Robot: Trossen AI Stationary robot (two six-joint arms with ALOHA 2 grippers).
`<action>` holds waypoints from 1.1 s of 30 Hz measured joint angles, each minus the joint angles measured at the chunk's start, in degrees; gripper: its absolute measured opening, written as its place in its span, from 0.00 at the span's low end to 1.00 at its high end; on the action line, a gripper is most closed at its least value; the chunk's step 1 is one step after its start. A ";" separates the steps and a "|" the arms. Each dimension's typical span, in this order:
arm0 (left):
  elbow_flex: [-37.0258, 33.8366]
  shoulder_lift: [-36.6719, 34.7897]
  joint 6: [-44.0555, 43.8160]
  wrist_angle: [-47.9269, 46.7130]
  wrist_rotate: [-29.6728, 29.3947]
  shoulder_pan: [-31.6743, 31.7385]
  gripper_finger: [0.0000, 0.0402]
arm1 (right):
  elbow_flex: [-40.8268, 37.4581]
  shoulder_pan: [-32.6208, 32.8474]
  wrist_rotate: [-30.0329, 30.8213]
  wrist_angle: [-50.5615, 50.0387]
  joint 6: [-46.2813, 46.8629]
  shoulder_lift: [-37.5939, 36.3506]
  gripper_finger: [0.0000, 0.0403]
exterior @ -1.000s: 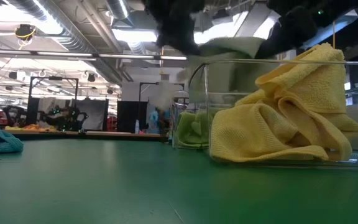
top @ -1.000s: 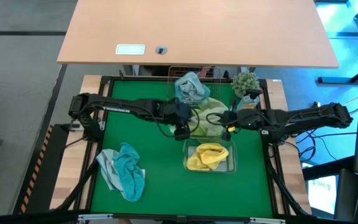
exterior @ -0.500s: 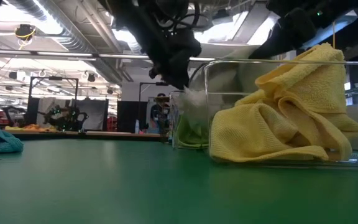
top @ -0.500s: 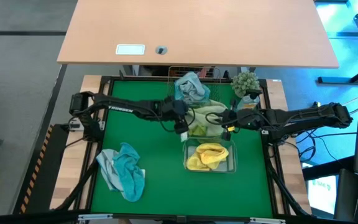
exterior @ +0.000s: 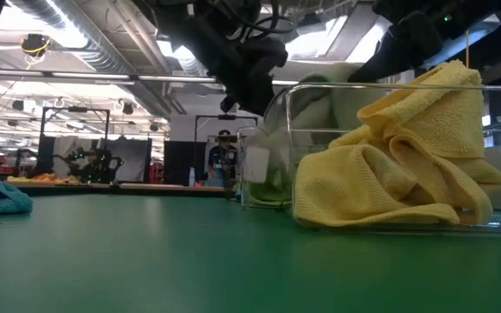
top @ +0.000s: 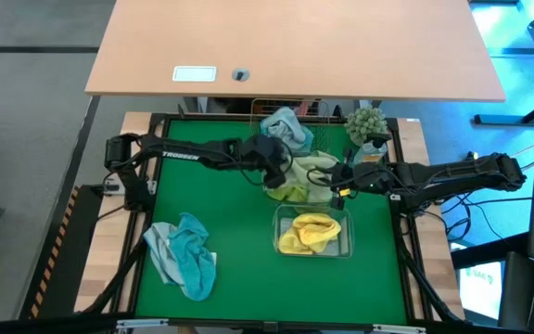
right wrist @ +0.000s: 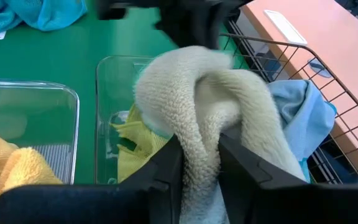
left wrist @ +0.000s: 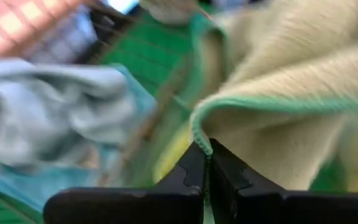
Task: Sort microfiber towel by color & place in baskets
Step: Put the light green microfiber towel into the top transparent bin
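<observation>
Pale green towel (right wrist: 210, 106) hangs humped over the middle clear tub (right wrist: 114, 109), long axis running between both grippers. Right gripper (right wrist: 197, 158) is part open around its fold; left gripper (left wrist: 207, 163) is closed on its hem. We risk it snagging the wire basket (right wrist: 303, 81) alongside.

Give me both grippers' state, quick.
Left gripper: jaws shut on the pale green towel edge.
Right gripper: jaws part open around the same towel.

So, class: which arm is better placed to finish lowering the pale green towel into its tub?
Right. The right gripper is part open around the pale green towel directly above the middle tub.
</observation>
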 joint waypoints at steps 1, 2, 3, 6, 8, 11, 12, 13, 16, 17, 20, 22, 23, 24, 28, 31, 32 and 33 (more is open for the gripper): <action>0.00 0.00 0.01 -1.36 1.13 -0.35 0.00 | 0.00 0.00 0.00 0.01 0.00 0.00 0.22; 0.00 0.00 0.03 -2.95 1.54 -0.71 0.00 | 0.00 0.00 0.00 -0.01 0.00 0.00 0.22; 0.00 0.00 0.03 -4.59 1.60 -1.15 0.00 | 0.00 0.00 -0.02 -0.01 0.00 0.00 0.22; 0.00 0.00 0.65 -8.68 1.51 -2.10 0.00 | 0.00 0.00 -0.02 -0.01 0.02 0.00 0.22; 0.00 0.00 1.68 -10.17 1.51 -2.47 0.00 | 0.00 0.00 -0.02 0.01 0.27 0.00 0.22; 0.00 0.00 1.85 -11.92 1.49 -2.87 0.00 | 0.00 0.00 -0.02 0.01 0.52 0.00 0.22; 0.00 0.00 1.97 -12.38 1.49 -2.92 0.00 | 0.00 0.00 -0.05 0.01 0.53 0.00 0.22; 0.00 0.00 2.00 -12.97 1.49 -2.92 0.00 | 0.00 0.00 -0.23 0.04 0.55 0.00 0.22; 0.00 0.00 2.01 -15.63 1.47 -2.92 0.00 | 0.00 0.00 -1.05 0.12 0.66 0.00 0.25; 0.00 0.00 2.02 -15.95 1.46 -2.92 0.00 | 0.00 0.00 -1.07 0.14 0.68 0.00 0.27; 0.00 0.00 2.02 -15.61 0.54 -2.92 0.02 | 0.00 0.00 -1.07 0.13 0.69 0.00 0.36; 0.00 0.00 2.02 -15.22 0.35 -2.83 0.07 | 0.00 0.00 -1.07 0.14 1.60 0.00 0.43; 0.00 0.00 2.02 -15.13 0.33 -2.74 0.09 | 0.00 0.00 -1.07 0.23 1.92 0.00 0.47; 0.00 0.00 2.02 -15.07 0.24 -2.64 0.12 | 0.00 0.00 -1.05 0.37 2.09 0.00 0.50; 0.22 0.00 1.98 -15.40 0.16 -2.24 0.23 | 1.50 0.00 -1.05 -0.08 1.99 0.00 0.59; 1.71 0.00 2.00 -15.61 0.16 -2.24 0.28 | 3.67 0.00 -0.02 -0.03 1.51 0.00 0.62; 2.36 0.00 2.00 -15.61 0.16 -2.24 0.29 | 4.39 -0.08 1.12 0.03 1.51 0.00 0.63; 3.12 0.00 2.01 -15.63 0.16 -2.24 0.30 | 5.01 -0.51 2.48 0.14 1.45 0.00 0.63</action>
